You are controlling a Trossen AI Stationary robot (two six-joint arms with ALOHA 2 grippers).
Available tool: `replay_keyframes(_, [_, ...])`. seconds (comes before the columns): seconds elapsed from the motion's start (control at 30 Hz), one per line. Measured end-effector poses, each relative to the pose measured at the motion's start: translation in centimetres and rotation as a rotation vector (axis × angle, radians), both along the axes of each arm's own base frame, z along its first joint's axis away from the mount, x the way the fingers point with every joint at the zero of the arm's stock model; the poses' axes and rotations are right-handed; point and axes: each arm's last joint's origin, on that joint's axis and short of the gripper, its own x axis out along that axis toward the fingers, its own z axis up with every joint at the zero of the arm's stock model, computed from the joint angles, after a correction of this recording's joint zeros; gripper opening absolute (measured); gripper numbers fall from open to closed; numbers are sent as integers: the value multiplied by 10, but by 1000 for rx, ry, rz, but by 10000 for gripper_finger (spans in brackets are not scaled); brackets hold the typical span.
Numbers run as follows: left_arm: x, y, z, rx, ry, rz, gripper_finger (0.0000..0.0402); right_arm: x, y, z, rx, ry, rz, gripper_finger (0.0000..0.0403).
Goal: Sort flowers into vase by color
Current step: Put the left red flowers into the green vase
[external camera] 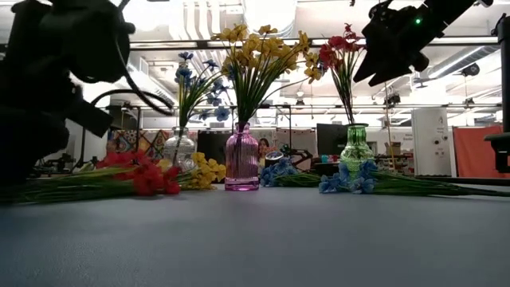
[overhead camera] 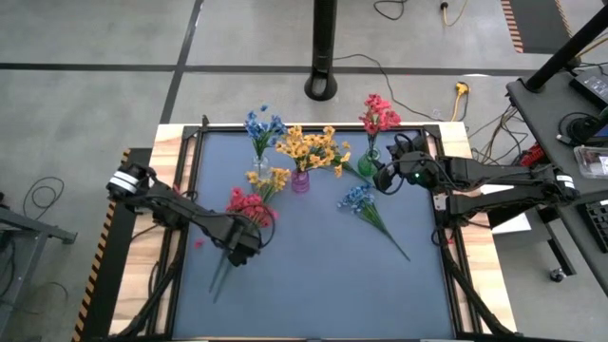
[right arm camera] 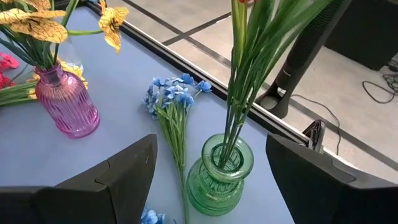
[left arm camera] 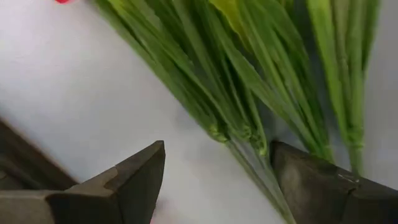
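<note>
A red flower (overhead camera: 249, 204) lies on the blue mat with its green stems (left arm camera: 249, 155) pointing toward the near left. My left gripper (overhead camera: 237, 249) points down over those stems, open, one finger (left arm camera: 134, 177) on each side of them (left arm camera: 217, 149). A yellow flower (overhead camera: 269, 180) and a blue flower (overhead camera: 359, 199) also lie flat. Three vases stand at the back: a clear one (overhead camera: 258, 163) with blue flowers, a pink one (overhead camera: 300, 181) with yellow flowers, and a green one (right arm camera: 219, 174) with red flowers. My right gripper (right arm camera: 211, 142) hovers open beside the green vase.
The mat's black frame (overhead camera: 446, 247) runs around the work area, with wooden table edges outside it. The near half of the mat (overhead camera: 323, 294) holds only the red flower's stems and the blue flower's stem end (overhead camera: 404, 252). A black stand pole (overhead camera: 323, 85) rises behind the table.
</note>
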Motion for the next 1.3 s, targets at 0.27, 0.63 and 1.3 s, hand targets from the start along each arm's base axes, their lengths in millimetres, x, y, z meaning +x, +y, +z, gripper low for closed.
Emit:
replay_keyframes(0.27, [-4,-3,-9,-35,-72,0,249,0,0,0,1,1,0,297])
replay_keyframes(0.63, [-2,-5,-7,-86,-54,-18,35,0,0,0,0,4,0,286])
replay_keyframes(1.3, [-11,-1,96,18,139,-85,2,-1,0,-2,-8,43,11,276])
